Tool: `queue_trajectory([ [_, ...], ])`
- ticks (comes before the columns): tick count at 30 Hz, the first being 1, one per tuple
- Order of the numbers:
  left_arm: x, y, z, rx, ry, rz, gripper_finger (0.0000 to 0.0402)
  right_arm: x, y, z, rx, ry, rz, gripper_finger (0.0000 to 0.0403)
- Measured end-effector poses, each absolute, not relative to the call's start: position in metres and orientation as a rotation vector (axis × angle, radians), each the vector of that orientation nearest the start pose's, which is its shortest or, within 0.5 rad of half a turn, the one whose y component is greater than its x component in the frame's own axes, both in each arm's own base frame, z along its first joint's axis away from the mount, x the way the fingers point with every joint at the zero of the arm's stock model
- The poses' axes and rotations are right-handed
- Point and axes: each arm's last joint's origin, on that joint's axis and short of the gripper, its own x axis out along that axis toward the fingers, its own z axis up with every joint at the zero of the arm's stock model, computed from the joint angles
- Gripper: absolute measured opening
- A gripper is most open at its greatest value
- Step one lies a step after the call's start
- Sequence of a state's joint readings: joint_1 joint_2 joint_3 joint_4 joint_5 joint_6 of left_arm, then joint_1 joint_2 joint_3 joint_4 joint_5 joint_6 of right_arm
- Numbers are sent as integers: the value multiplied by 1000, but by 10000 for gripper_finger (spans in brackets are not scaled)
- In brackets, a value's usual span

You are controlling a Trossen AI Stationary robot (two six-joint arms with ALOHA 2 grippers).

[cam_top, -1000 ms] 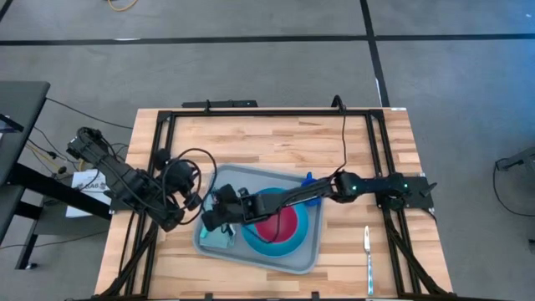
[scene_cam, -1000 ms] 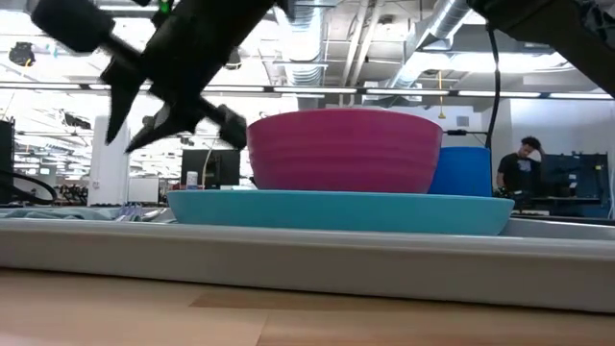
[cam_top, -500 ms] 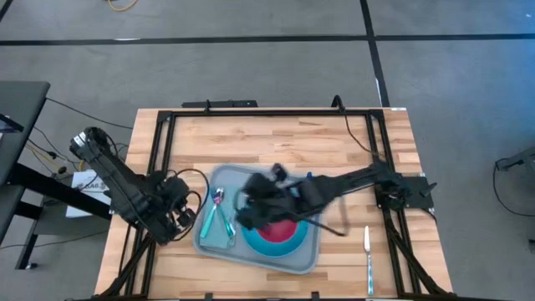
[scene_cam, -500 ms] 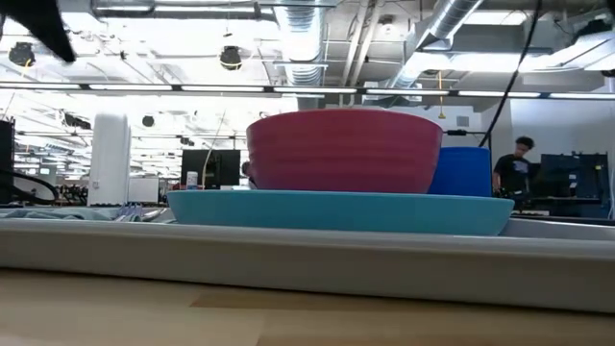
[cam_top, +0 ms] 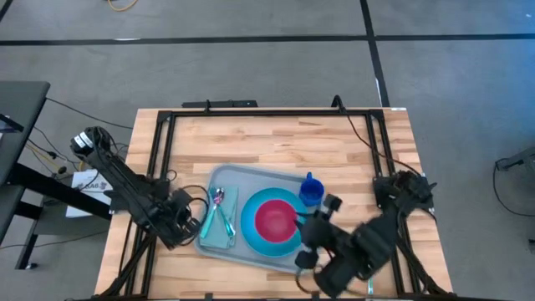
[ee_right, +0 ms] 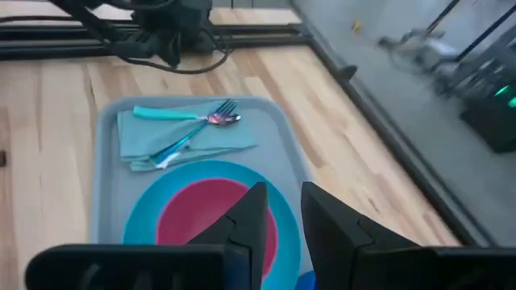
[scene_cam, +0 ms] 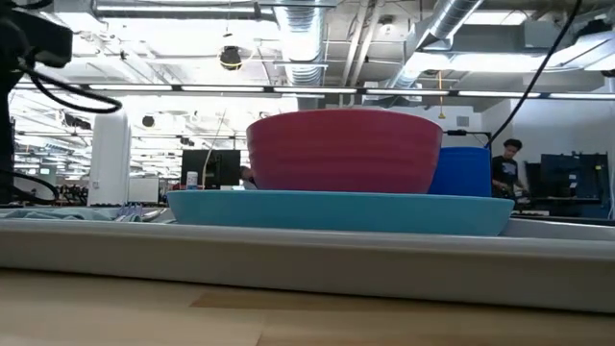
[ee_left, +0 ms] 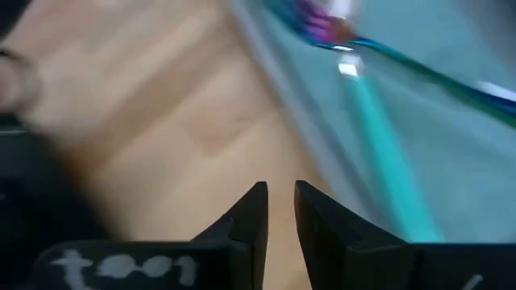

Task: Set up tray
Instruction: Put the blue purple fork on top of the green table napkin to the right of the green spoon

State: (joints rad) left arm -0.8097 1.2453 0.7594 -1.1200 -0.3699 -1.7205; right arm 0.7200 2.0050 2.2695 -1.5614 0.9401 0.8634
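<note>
The tray point(cam_top: 219, 176) lies on the table point(cam_top: 276, 138) holding plate, bowl, cup and napkin, the left gripper point(ee_left: 276, 211) just beside its rim and the right gripper point(ee_right: 280, 216) above it, both slightly parted, empty

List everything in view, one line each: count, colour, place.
tray: one, grey-blue, on the table's middle front.
plate: one, bright blue, on the tray.
bowl: one, magenta, on the plate.
cup: one, blue, on the tray beside the plate, on the right arm's side.
napkin: one, light teal, folded, on the tray on the left arm's side.
spoon and fork: one each, teal handles, on the napkin.
knife: one, only its end shows, on the table near the front right edge, mostly hidden by the right arm.
table: one, light wood, black frame.
person: one, far in the room behind.
left gripper: off the tray's left edge, fingers a narrow gap apart, empty.
right gripper: raised over the tray's right front, fingers a narrow gap apart, empty.
</note>
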Motion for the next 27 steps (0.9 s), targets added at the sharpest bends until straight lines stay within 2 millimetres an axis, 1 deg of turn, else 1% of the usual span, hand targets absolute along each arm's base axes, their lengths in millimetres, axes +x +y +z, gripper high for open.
queue_trajectory([
  [2, 135, -126, 198, -587, 1092, 710, 50, 290, 241, 372, -160, 657, -541, 71],
  [4, 140, -131, 202, -623, 1066, 654, 50, 287, 248, 359, -215, 664, -544, 71],
  [6, 146, -136, 206, -659, 1023, 605, 50, 283, 252, 348, -255, 671, -547, 71],
  [9, 153, -142, 209, -717, 969, 533, 50, 280, 252, 336, -266, 693, -558, 71],
  [10, 156, -143, 210, -721, 951, 513, 50, 278, 250, 336, -271, 704, -555, 71],
  [12, 160, -145, 212, -716, 926, 470, 50, 272, 243, 347, -261, 699, -544, 71],
  [16, 168, -143, 215, -681, 847, 443, 55, 255, 221, 381, -240, 668, -510, 71],
  [19, 174, -137, 216, -666, 800, 480, 67, 236, 198, 412, -172, 591, -516, 71],
  [21, 177, -132, 215, -671, 790, 508, 78, 225, 186, 424, -129, 526, -546, 71],
  [23, 180, -126, 213, -684, 792, 533, 90, 219, 178, 422, -114, 485, -583, 71],
  [25, 182, -121, 210, -697, 799, 555, 102, 216, 175, 409, -108, 475, -616, 71],
  [27, 184, -115, 207, -722, 798, 593, 114, 213, 172, 392, -101, 473, -651, 71],
])
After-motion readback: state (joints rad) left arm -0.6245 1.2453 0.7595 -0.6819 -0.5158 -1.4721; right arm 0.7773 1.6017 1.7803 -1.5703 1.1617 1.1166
